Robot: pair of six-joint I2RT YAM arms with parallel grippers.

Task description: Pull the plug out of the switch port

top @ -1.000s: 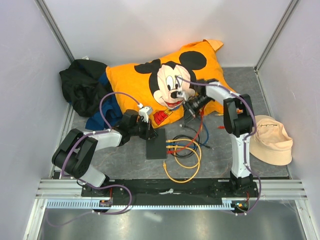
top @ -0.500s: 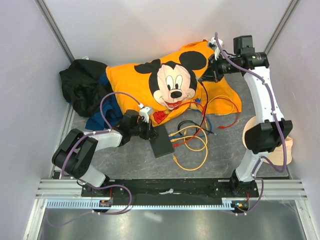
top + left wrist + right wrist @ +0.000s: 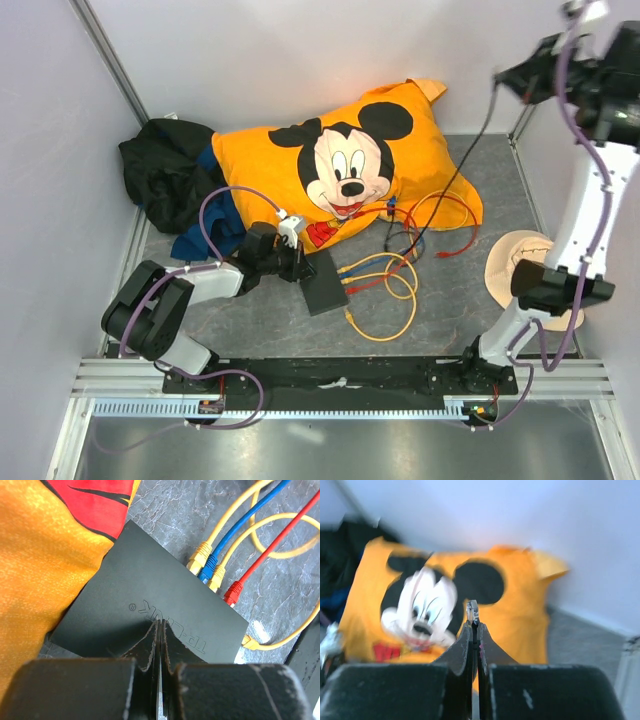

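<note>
Jaws together, left gripper [image 3: 159, 630] pins flat black rectangular switch [image 3: 125, 592]. Right gripper [image 3: 472, 624], over far right corner, clamps a clear plug [image 3: 472, 610]; its taut black cable [image 3: 462, 165] could snag plugged-in coloured cords [image 3: 199, 559].

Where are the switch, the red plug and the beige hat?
switch [image 3: 135, 602]: left wrist view, top face.
red plug [image 3: 232, 593]: left wrist view, its boot.
beige hat [image 3: 508, 268]: top external view, left part.

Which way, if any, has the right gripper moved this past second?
Yes. The right gripper, clamping a plug, has swung from the orange cushion's near-right edge to the far right, past its top corner.
</note>
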